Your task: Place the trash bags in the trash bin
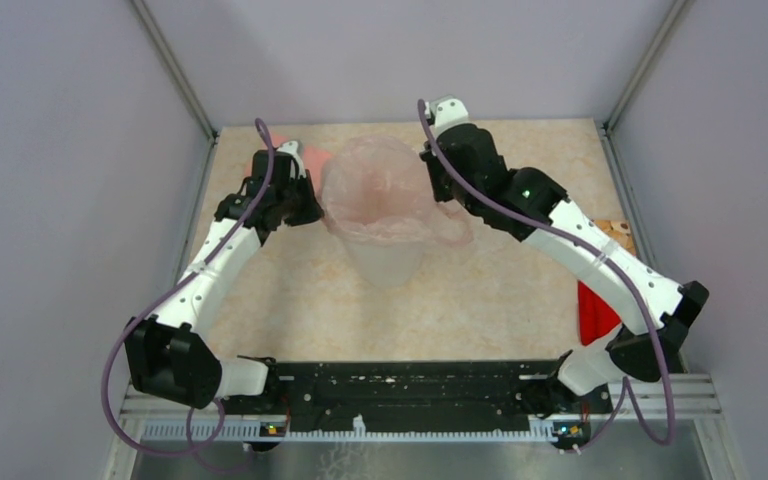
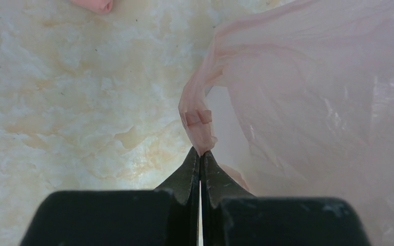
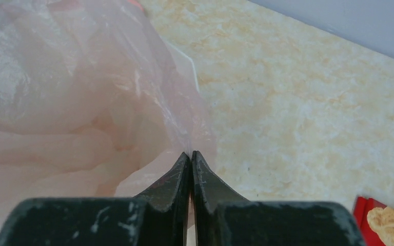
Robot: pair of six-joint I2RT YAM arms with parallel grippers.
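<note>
From above I see the bag (image 1: 375, 190) draped over the bin (image 1: 388, 262) and held from both sides, I think to stretch the film over the rim. The left wrist shows what this view hides: the left gripper (image 2: 200, 154) clenched on a twisted tab of the bag. The right wrist shows the right gripper (image 3: 191, 154) closed too, seemingly pinching the film edge; a red packet (image 3: 385, 220) lies nearby.
</note>
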